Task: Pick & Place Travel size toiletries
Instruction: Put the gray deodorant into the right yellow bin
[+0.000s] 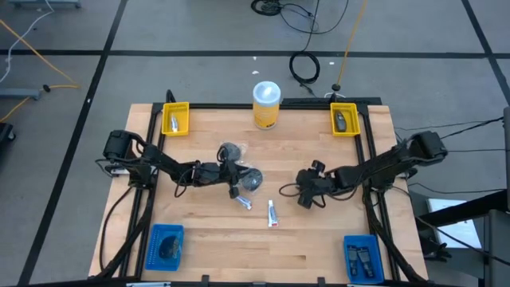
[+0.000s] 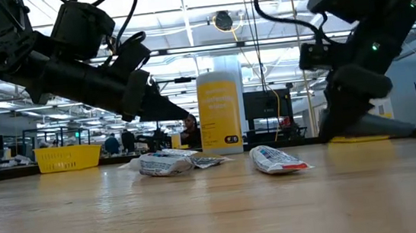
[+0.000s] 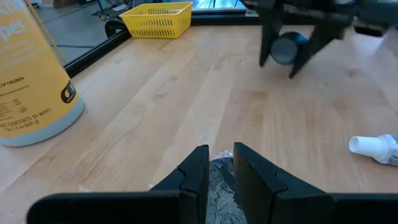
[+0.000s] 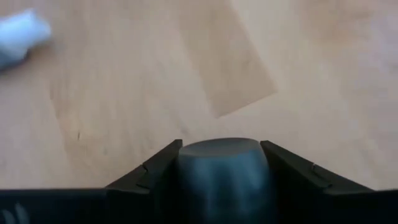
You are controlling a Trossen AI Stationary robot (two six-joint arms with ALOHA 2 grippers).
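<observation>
Wooden tabletop (image 1: 199, 231) carried my work that day. My right gripper (image 4: 221, 163), low over the boards toward three o'clock of centre, clamped a dark grey oblong piece (image 4: 222, 168) between its fingers. My left gripper (image 3: 221, 163), at nine o'clock of centre, stood nearly closed over a dark round disc in clear wrapper (image 3: 219, 182), its fingers (image 3: 198, 168) narrowly parted. A white tube (image 1: 272, 214) lay between my arms, toward six o'clock. The yellow canister (image 1: 266, 105) stood at twelve o'clock.
</observation>
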